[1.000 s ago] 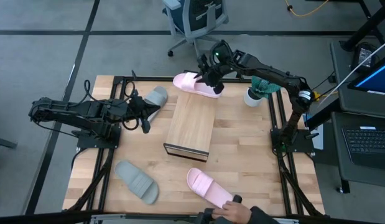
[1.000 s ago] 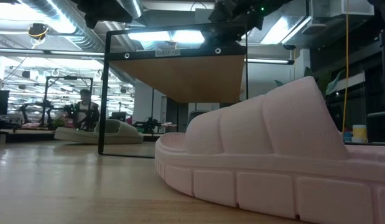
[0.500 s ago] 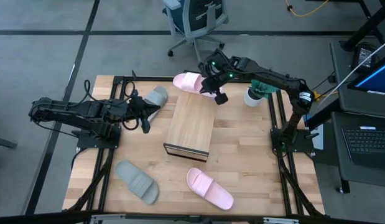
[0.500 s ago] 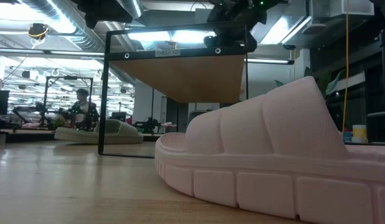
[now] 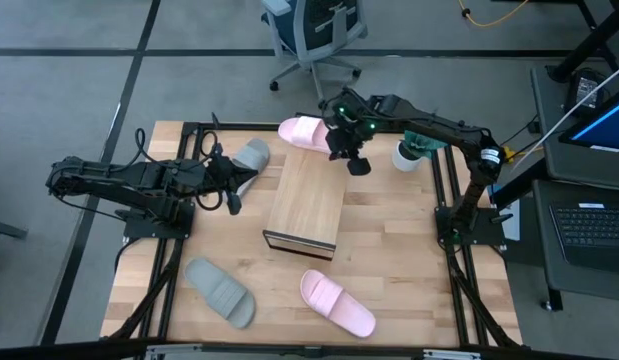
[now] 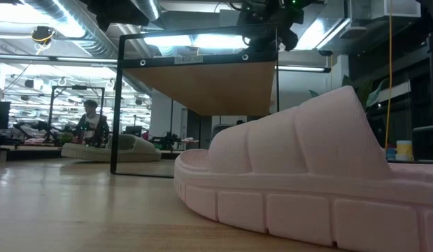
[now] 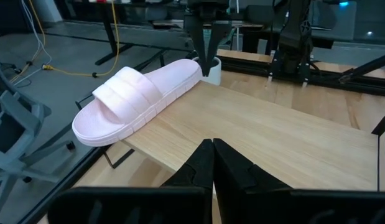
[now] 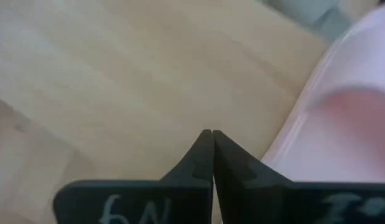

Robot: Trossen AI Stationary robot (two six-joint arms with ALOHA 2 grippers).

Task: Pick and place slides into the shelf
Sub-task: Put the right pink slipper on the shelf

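- One pink slide (image 5: pixel 311 135) is seen lying on the far end of the shelf (image 5: pixel 307 203), its toe end overhanging the shelf's far edge; in the left wrist view (image 7: pixel 137 98) it rests flat on the plank top with part of its length past the edge.
- Three slides are still on the table (image 5: pixel 409 260): a grey-green slide (image 5: pixel 251 157) just beside the shelf's far left corner, a second grey-green slide (image 5: pixel 220 291) near the front left, and a second pink slide (image 5: pixel 336 302) in front of the shelf.
- The right gripper (image 5: pixel 355 163) is positioned over the far right part of the shelf, just beside the heel of the pink slide; its jaws are pressed together and nothing is held between them.
- The left gripper (image 5: pixel 232 203) is parked near the table's left side, jaws closed and empty, pointed toward the shelf.
- The step in hand is judged to be the settling of the placed slide. It is advised that the overhanging slide be nudged fully onto the planks, with the closed fingertips applied to its side wall, not its soft strap.
- Pushing should be kept gentle and parallel to the shelf top, since the foam is likely to tip over the edge.
- A white cup (image 5: pixel 407 155) holding a green plant stands by the table's far right edge, well clear of the shelf.
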